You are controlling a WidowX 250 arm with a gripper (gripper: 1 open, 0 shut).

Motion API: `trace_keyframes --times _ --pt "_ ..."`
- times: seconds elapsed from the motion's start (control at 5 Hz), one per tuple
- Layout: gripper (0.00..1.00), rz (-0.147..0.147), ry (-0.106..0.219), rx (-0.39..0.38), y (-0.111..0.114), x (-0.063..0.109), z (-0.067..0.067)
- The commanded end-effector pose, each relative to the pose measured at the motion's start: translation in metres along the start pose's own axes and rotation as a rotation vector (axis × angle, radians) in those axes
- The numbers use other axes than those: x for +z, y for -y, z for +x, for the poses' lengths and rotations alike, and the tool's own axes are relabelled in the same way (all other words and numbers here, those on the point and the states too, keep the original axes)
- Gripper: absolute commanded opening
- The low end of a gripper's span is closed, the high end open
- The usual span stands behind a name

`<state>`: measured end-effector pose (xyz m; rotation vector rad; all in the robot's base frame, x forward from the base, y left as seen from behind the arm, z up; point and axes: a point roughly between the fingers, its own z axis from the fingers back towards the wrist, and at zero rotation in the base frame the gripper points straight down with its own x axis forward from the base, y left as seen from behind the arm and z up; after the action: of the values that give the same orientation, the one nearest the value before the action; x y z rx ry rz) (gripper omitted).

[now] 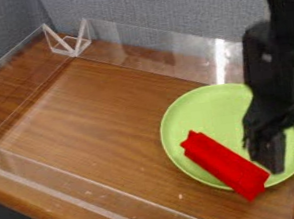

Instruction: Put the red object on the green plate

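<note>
Clearing the tool [277, 138] from the plate [207, 110] is the step I judge to be in hand: the block [225, 164] lies flat on the plate's near half, its lower end reaching the rim, and nothing grips it. The tool hangs just above and to the right of the block, pointing down; its jaws are released and carry nothing. To do this well, I would lift straight up until the fingertips are well above the block, then move sideways, so that no fingertip drags the block off the rim. The desk [90, 108] is bare wood inside a clear wall [170, 50]; a small clear brace [67, 38] sits at the far left corner, well apart. The wall's right side stands near the plate, so I would keep any sideways travel away from it.
</note>
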<state>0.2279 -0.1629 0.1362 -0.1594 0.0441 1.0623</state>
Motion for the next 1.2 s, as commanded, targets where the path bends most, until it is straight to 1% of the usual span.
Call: trace_keyframes --times 0.0,0.2,0.4,0.6,0.8,1.0 --pt "1.00 -0.076 0.008 -0.043 0.002 0.032 0.018" --pt "1.00 -0.094 0.018 -0.051 -0.008 0.042 0.051" --pt "1.00 -0.105 0.050 -0.057 -0.011 0.035 0.089" --pt "1.00 -0.091 0.043 -0.118 0.017 0.028 0.060" --pt "1.00 -0.089 0.050 -0.164 0.031 0.032 0.037" --pt "1.00 -0.096 0.114 -0.126 0.003 0.040 0.066"
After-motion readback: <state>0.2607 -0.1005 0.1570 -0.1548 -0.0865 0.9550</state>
